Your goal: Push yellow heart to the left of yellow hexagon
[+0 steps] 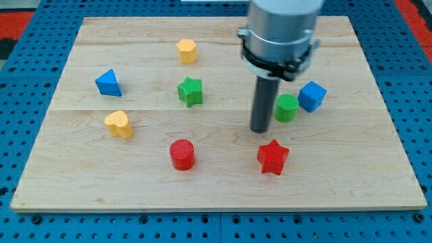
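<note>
The yellow heart [119,124] lies at the view's left on the wooden board, below the blue triangle [108,83]. The yellow hexagon [187,50] sits near the view's top, up and to the right of the heart. My tip [260,129] rests on the board right of centre, just left of the green cylinder [286,107] and above the red star [273,157]. It is far to the right of the yellow heart and touches no block.
A green star [190,92] lies below the yellow hexagon. A red cylinder [181,154] sits at the lower middle. A blue cube [312,96] is right of the green cylinder. The board's edge [216,206] borders a blue pegboard.
</note>
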You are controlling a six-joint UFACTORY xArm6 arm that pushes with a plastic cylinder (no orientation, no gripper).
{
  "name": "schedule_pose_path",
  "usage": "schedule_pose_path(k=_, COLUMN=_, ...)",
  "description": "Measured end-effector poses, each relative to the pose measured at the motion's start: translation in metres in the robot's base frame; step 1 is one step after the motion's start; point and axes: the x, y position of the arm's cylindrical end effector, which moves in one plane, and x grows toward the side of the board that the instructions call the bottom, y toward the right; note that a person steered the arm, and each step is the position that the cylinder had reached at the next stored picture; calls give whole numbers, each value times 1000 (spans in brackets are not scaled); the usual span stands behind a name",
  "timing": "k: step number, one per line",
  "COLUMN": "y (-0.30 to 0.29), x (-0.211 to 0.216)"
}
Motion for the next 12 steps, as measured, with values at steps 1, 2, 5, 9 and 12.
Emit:
schedule_pose_path(k=1, y=-70, x=-11)
schedule_pose_path(k=2, y=-128, x=-10)
schedule_pose_path(k=5, y=-229, x=42)
schedule_pose_path(k=9, y=-244, x=21)
schedule_pose_path(k=12, y=-265, x=-12)
